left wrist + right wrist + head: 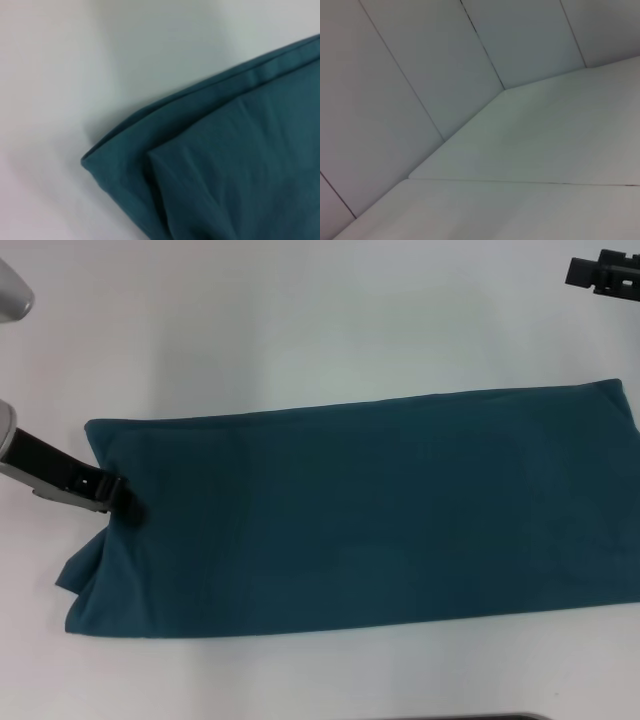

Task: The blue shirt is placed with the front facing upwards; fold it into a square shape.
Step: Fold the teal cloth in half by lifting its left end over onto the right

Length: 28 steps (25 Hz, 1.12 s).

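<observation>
Blue shirt (360, 515) spread as long band on desk (300, 320), stretching rightward from left claw (125, 502). Left claw pinched on its end edge. Soft, limp, light; best gripped at corners. Right claw (603, 272) parked far off, state unreadable.

Bare lab setting, plain white table (300, 320), white panelled wall (420, 60)

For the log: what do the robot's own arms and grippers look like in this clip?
Head view: the left arm has a light grey casing with a black band, ending in a black gripper with slim jaws. The right gripper is black and blocky, shown only partly at the top corner. No cables or markings are visible.
</observation>
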Each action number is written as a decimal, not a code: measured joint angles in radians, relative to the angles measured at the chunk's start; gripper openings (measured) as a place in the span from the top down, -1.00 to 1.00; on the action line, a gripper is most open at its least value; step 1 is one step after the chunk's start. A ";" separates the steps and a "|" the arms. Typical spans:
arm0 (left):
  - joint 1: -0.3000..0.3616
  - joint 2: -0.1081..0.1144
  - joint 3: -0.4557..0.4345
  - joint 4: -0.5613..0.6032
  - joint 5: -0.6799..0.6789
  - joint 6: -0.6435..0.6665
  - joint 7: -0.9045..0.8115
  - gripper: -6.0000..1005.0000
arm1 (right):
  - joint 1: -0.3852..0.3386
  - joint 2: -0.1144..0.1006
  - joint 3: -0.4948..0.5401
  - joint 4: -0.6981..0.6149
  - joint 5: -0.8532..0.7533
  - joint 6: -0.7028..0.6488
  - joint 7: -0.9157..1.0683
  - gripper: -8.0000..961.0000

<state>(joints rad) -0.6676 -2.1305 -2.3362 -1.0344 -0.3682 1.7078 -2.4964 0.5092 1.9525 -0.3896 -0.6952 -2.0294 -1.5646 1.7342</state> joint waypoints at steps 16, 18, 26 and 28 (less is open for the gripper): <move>0.002 0.096 -0.008 0.029 0.002 -0.004 0.009 0.86 | 0.007 0.011 -0.001 0.007 0.002 0.008 -0.006 -0.96; 0.002 0.109 -0.009 0.033 0.002 -0.005 0.009 0.86 | 0.011 0.013 -0.001 0.007 0.002 0.009 -0.007 -0.96; 0.007 0.155 -0.009 0.045 0.007 -0.005 0.010 0.86 | 0.020 0.018 -0.005 0.007 0.002 0.009 -0.008 -0.96; 0.007 0.163 -0.009 0.050 0.011 -0.007 0.010 0.86 | 0.023 0.019 -0.007 0.007 0.002 0.010 -0.008 -0.96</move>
<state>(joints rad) -0.6609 -1.9679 -2.3455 -0.9840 -0.3570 1.7010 -2.4869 0.5325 1.9712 -0.3966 -0.6887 -2.0278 -1.5549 1.7259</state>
